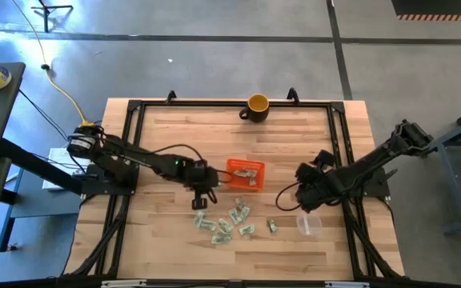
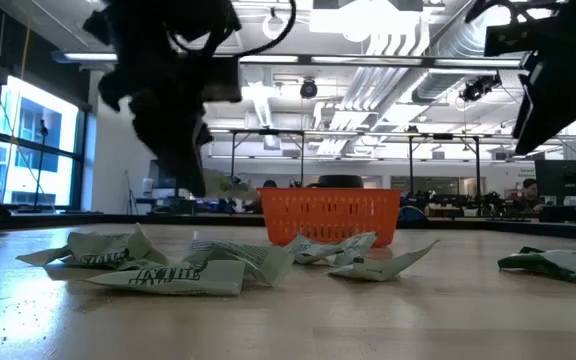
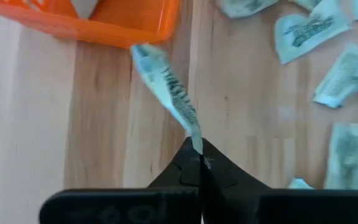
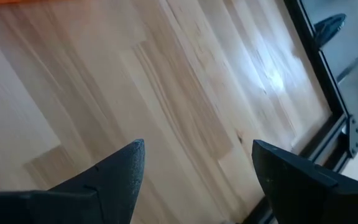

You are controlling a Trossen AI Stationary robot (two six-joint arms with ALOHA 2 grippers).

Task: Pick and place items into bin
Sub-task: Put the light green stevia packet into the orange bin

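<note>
The bench (image 1: 158, 240) is a pale wood-plank top bordered by a black metal frame (image 1: 230, 103). A black mug with a yellow inside (image 1: 257, 106) stands at the middle of its far edge. The orange bin (image 1: 246, 174) sits near the bench's middle, with a few wrapped pieces inside. Between the bin and the near edge lies a loose cluster of items (image 1: 224, 223), pale green and white, some touching and overlapping; one item (image 1: 271, 226) lies a little apart toward the right edge. A clear cup (image 1: 309, 224) lies further toward the right edge, near the frame.
</note>
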